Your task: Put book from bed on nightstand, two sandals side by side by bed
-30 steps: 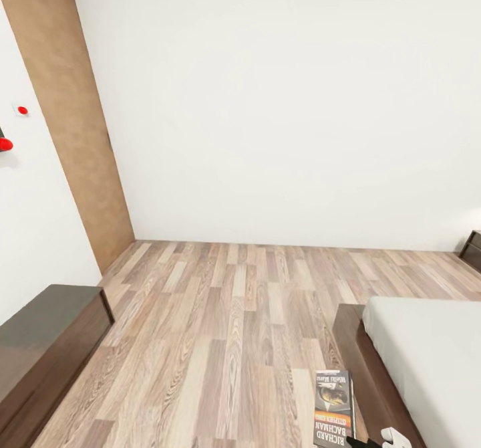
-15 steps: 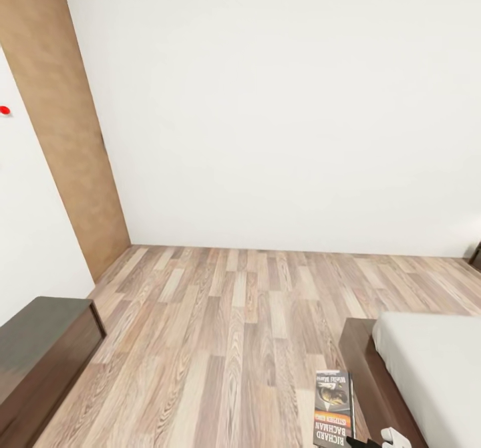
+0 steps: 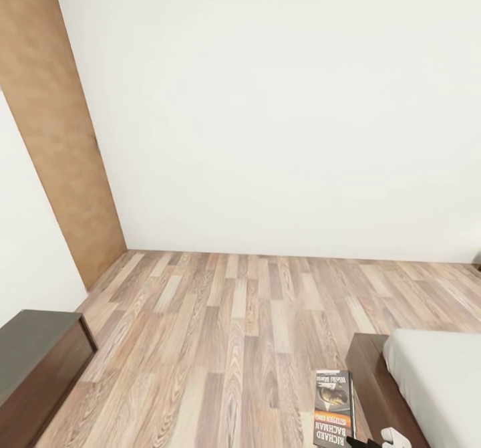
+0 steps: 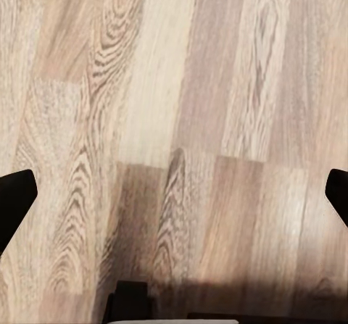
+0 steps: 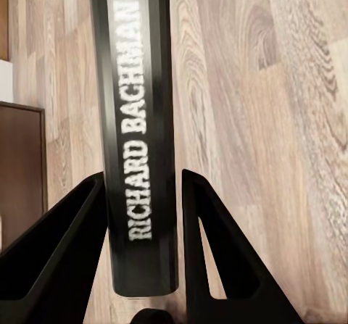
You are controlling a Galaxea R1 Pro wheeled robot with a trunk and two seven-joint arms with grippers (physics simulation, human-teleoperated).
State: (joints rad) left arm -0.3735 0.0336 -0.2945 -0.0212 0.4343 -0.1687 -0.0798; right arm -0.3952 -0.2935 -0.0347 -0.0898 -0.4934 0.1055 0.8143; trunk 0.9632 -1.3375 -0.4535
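The book (image 3: 333, 408), dark with an orange band and white lettering, hangs over the wood floor at the bottom of the head view, just left of the bed's foot corner. My right gripper (image 3: 369, 442) is shut on it. The right wrist view has the book's spine (image 5: 141, 143) clamped between the two black fingers (image 5: 210, 244). The bed (image 3: 437, 381) has a grey mattress on a dark brown frame (image 3: 366, 366). A dark sliver of a nightstand (image 3: 478, 261) shows at the far right edge. My left gripper (image 4: 174, 201) is open over bare floor. The sandals are out of view.
A long low dark cabinet (image 3: 37, 361) stands against the left wall. The tan sliding door (image 3: 57, 140) fills the left corner beside a plain white wall (image 3: 280, 114). Wood-plank floor (image 3: 227, 327) stretches between the cabinet and the bed.
The camera has moved forward: the cabinet, bed and floor sit lower in the picture, and the red marks on the left wall have left it. The book stays in my right gripper.
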